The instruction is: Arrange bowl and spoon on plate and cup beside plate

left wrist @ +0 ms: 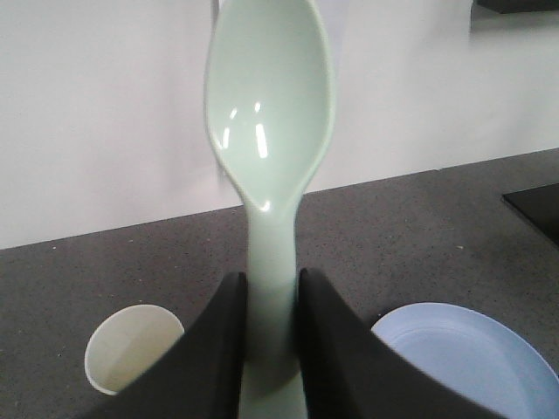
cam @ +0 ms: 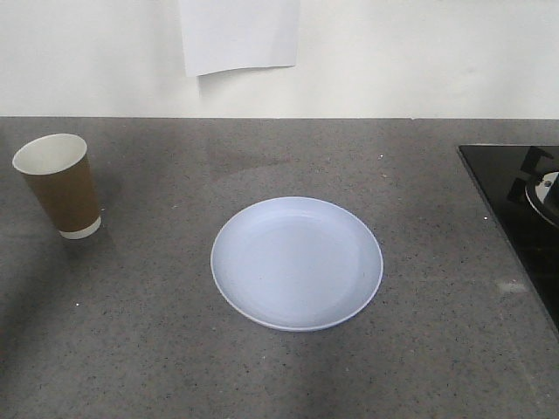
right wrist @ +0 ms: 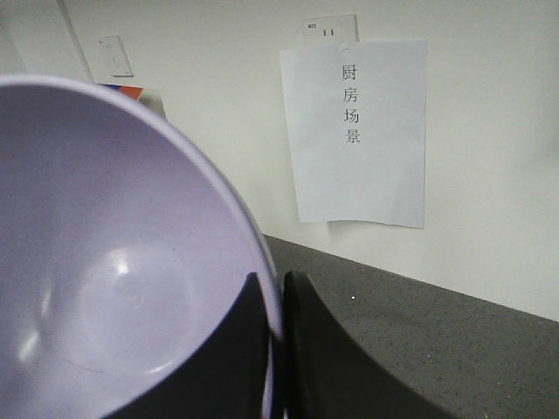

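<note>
You've got both claws loaded: spoon in the left, bowl in the right.
Your left claw is pressed onto the spoon's handle, head pointing up, above the counter. Your right claw pinches the bowl's rim, one finger inside and one outside. The plate lies mid-counter, and the cup stands well apart from it, at the front view's left.

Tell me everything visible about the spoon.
The spoon is pale mint green and glossy, plastic by its look, with an oval head and a flat handle. It stands upright, head up, hollow facing the left wrist camera, with small highlights in it. The left gripper clamps its handle between two black fingers, holding it clear of the counter; nothing else touches it. The handle's lower end runs out of frame.
</note>
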You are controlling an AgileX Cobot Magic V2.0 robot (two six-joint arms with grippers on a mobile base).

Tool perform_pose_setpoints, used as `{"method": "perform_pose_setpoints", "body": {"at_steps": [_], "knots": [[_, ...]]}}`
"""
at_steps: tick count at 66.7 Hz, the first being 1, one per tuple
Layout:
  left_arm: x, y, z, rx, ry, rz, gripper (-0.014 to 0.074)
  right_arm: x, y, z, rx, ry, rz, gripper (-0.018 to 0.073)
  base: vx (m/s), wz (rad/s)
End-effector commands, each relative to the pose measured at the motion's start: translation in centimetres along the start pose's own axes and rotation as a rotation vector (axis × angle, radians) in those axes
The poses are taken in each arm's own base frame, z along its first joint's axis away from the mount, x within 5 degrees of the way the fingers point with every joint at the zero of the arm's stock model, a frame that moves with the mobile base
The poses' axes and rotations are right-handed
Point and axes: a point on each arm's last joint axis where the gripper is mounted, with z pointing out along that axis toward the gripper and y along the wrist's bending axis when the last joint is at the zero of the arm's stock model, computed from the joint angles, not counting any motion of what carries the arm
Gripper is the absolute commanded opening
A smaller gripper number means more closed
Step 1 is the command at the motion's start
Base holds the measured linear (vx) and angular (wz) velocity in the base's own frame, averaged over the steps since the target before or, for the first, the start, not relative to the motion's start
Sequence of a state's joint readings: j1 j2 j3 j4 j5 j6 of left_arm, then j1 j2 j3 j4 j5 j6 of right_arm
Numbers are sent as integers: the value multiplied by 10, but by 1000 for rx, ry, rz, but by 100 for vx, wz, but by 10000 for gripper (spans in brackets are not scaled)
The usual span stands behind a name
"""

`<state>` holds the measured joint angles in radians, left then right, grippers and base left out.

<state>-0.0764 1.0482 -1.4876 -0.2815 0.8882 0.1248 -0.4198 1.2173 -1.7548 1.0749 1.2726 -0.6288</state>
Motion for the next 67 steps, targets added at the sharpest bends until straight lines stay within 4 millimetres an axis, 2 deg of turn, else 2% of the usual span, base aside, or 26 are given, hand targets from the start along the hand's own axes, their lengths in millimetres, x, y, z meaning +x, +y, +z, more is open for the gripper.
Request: {"method": "perform_pose_setpoints", "body": {"at_steps": [1,67], "knots": [[-12,-4,-9,13,-96,-4,-6,-8,15,-8,-44,-53,-27,-6,3,-1],[-12,-4,-9,13,-96,-4,-6,-8,15,-8,-44,-53,-27,-5,3,0]]}}
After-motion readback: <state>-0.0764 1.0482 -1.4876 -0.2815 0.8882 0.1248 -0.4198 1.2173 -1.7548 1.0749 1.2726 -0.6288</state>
